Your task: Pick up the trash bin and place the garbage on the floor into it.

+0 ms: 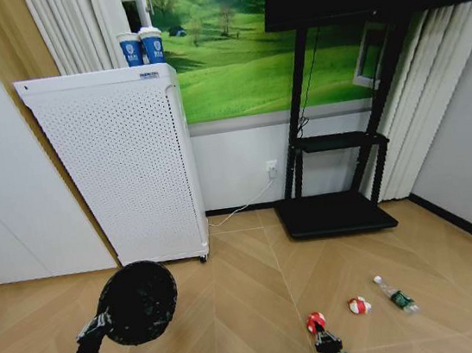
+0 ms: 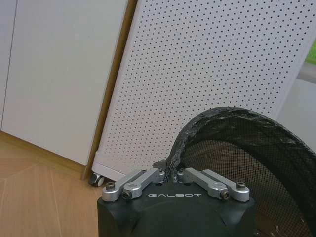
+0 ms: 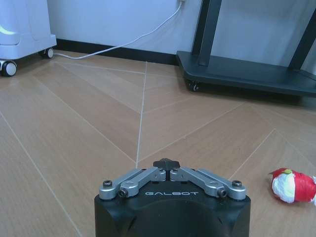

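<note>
Chevron floor (image 1: 236, 307) carries red wad (image 1: 315, 322), red-and-white wad (image 1: 358, 305), bottle (image 1: 397, 294). Left gripper (image 2: 170, 174) clamps bin (image 1: 137, 303) rim, holding it aloft, mouth tilted to receive. Right gripper (image 3: 167, 163), jaws together, sits low by red wad, likely first pick.

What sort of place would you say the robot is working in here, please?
Probably an office lounge or demo room: a black TV stand against a landscape mural, a white perforated cabinet holding paper cups, and chevron wood floor.
</note>
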